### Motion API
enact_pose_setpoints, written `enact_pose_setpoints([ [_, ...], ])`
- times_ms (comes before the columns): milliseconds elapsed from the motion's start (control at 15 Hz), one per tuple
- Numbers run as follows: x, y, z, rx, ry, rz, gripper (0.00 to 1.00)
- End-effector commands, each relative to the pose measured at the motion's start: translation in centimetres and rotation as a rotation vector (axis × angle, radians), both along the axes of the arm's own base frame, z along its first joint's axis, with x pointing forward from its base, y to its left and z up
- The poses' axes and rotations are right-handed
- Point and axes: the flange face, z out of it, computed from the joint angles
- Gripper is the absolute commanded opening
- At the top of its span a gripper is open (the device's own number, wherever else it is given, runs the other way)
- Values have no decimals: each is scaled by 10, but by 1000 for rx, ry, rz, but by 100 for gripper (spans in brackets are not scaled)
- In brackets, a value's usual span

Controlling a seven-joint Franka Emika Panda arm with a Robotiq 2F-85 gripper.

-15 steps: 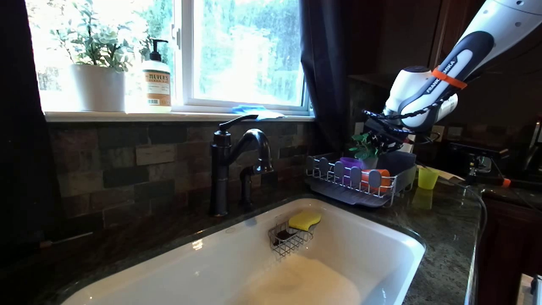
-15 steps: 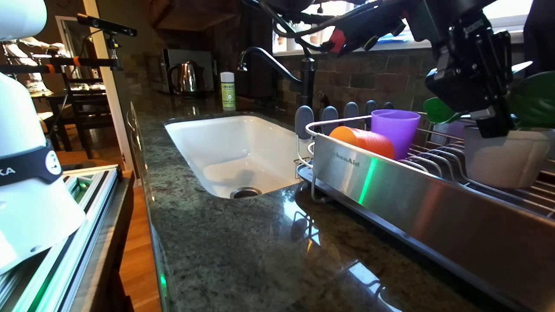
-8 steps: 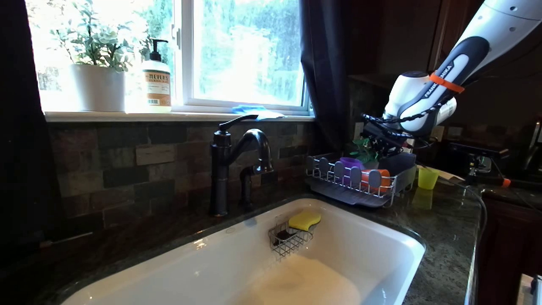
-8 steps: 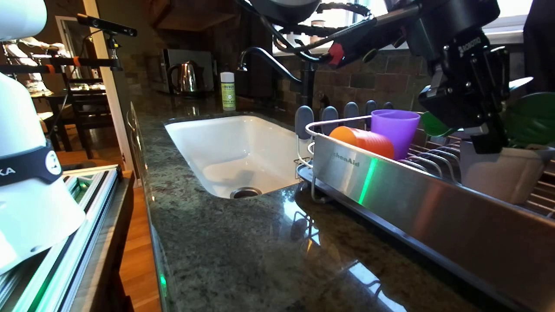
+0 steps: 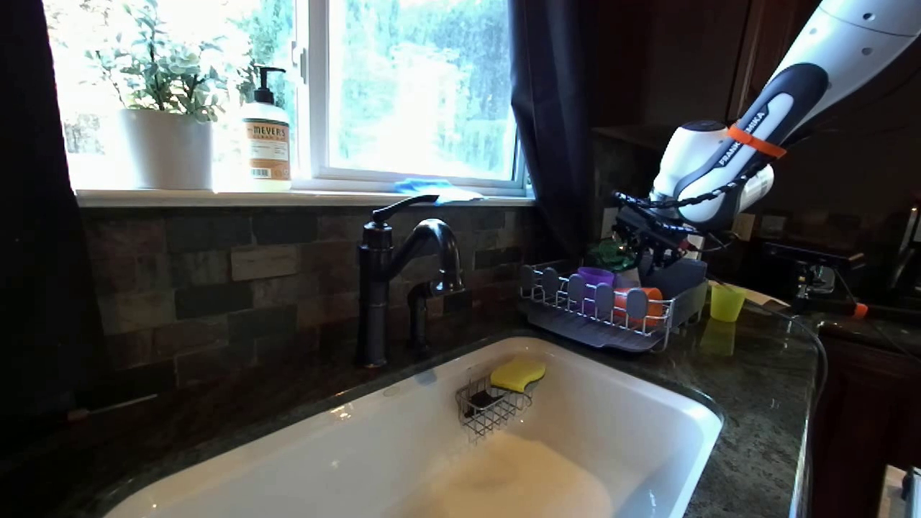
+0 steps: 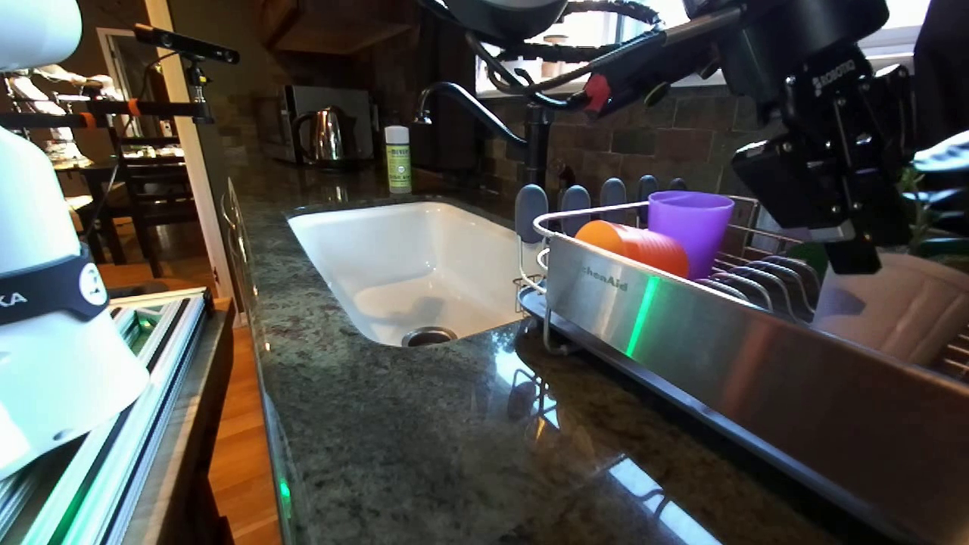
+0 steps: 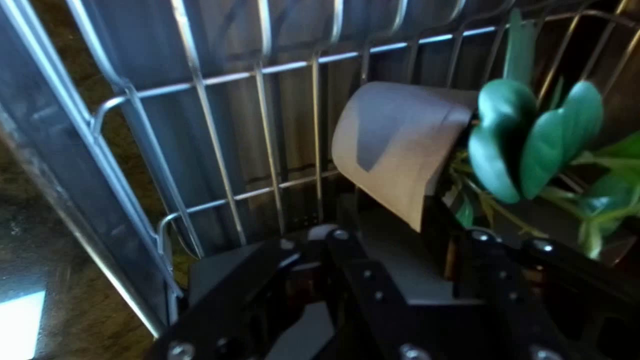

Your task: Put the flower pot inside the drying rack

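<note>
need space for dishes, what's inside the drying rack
In the drying rack: an upright purple cup, an orange cup on its side and the flower pot. Its steel panel and the gripper cover parts inside; anything there can't be seen.

In an exterior view, the small pale grey flower pot (image 6: pixel 897 306) is cropped at three o'clock, its base hidden behind the brushed-steel panel of the low rectangular metal wire drying rack (image 6: pixel 757 371), itself cut off between three and four o'clock, and the black metal gripper (image 6: pixel 863 253) covers part of the pot's rim. In the wrist view, green leafy sprigs (image 7: pixel 562 132) run past the edge at three o'clock, and the gripper, blurred, is cut off at six o'clock. In an exterior view, the small print on the white, orange-labelled pump bottle (image 5: pixel 268 147), at ten o'clock, is illegible.
</note>
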Motion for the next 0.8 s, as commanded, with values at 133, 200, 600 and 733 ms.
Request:
enact_pose_setpoints([
  [133,12,34,44,6,-90,43,86],
  [200,13,45,55,7,-107,65,92],
  [600,-1,151,99,155,-123,270,100],
  [733,18,142,96,129,-136,253,100],
])
